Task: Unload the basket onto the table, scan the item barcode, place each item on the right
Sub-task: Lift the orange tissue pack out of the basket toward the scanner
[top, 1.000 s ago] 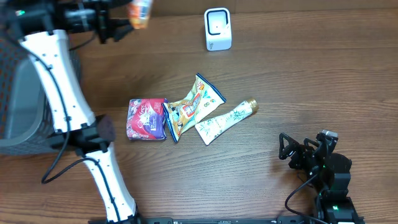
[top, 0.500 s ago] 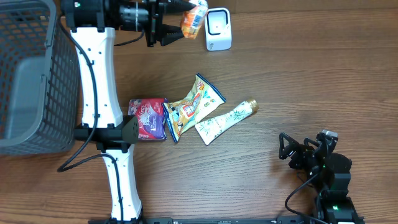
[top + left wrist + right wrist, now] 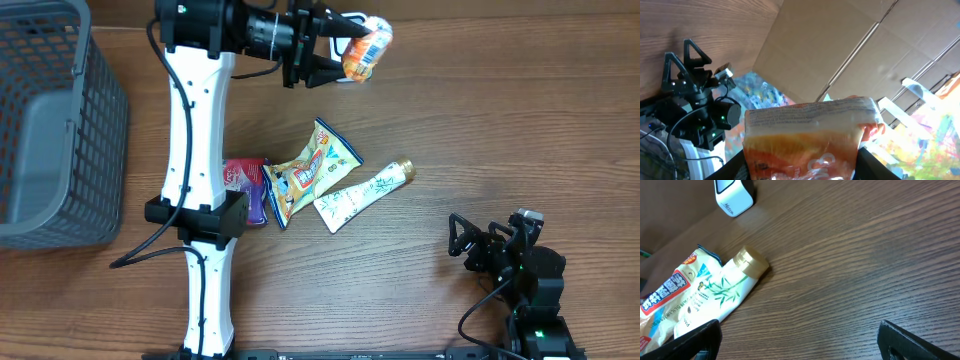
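While left arm [image 3: 194, 120] stretches forward, left end effector [image 3: 343, 47] pinching orange packet [image 3: 368, 50]

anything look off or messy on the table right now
Nothing spilled or damaged. Three items sit in a crooked huddle: the yellow snack bag lies diagonally, crowding the gold-capped tube and the purple packet. The orange packet is off the table, gripped in the left jaws.

The table [image 3: 500, 130] is showing brown wood grain, smooth, with a low sheen. The orange packet [image 3: 805, 135], far middle, is looking like crinkled glossy film. The tube [image 3: 725, 292] is reading as printed soft plastic, its cap [image 3: 751, 260] shining gold. The scanner [image 3: 734, 195] is showing smooth white plastic. The basket [image 3: 100, 130], far left, is looking like matt grey mesh.
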You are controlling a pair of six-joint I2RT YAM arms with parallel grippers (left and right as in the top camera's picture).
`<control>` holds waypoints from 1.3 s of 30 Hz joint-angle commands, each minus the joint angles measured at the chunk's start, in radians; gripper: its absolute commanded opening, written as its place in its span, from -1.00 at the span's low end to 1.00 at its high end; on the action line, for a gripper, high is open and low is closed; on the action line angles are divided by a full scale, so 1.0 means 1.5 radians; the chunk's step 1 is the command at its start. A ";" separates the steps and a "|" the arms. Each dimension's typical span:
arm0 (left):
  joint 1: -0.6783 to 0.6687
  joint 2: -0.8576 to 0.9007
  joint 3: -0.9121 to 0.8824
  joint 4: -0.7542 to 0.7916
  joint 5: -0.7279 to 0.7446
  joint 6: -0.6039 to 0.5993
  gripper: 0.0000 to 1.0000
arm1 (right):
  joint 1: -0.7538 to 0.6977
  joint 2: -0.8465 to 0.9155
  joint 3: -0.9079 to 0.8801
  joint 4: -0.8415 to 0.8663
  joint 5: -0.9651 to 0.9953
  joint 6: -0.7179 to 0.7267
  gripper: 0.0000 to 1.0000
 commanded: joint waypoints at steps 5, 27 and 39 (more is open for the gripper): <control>0.002 -0.009 0.016 -0.001 -0.139 0.072 -0.16 | -0.001 -0.001 -0.007 0.011 -0.007 0.003 1.00; -0.224 0.004 0.015 0.168 -1.286 0.328 -0.12 | -0.001 -0.001 -0.007 0.009 0.001 0.001 1.00; -0.218 0.104 0.014 0.306 -1.432 0.347 -0.23 | -0.001 -0.001 -0.007 0.009 0.002 0.001 1.00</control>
